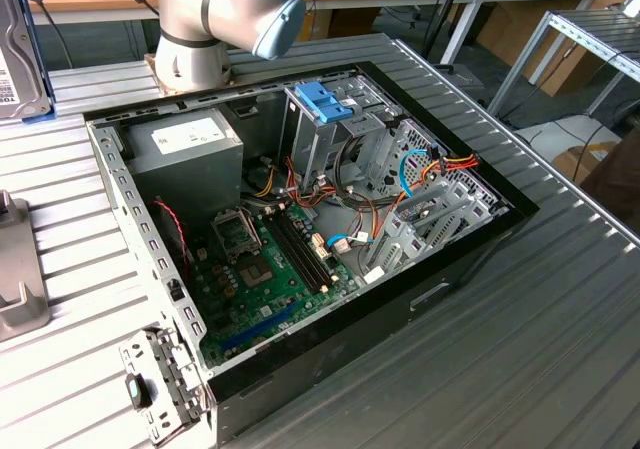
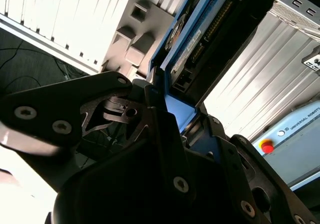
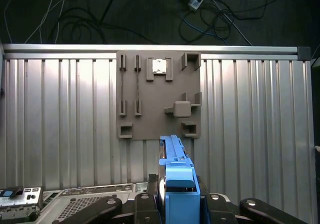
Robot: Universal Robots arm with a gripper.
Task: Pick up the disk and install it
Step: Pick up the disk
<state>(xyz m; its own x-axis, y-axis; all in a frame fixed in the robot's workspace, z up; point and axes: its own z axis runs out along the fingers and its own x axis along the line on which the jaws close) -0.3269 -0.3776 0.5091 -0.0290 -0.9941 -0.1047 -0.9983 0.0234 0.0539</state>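
gripper is clamped shut on the disk, jaws pressing on both sides of its light-blue carrier, so the disk shows edge-on in the first wrist view. beyond it lies a grey fixture plate w/ slots and raised blocks, flat on the ribbed metal table; a corner of the pc case sits just beside the gripper. in the second wrist view the disk's dark body and blue frame stick out from between the jaws, w/ the same grey plate close behind it, and a control box w/ a red button further off. in the exterior view the disk stands upright at the far end of the exterior view's left edge, well apart from the open pc case in the middle of the table (can't tell if its lower edge touches the table). the arm base stands at the far side of the case. inside the case: psu far left, motherboard nearer, and a tall metal drive cage w/ a blue-handled carrier on top, loose cables to its right.
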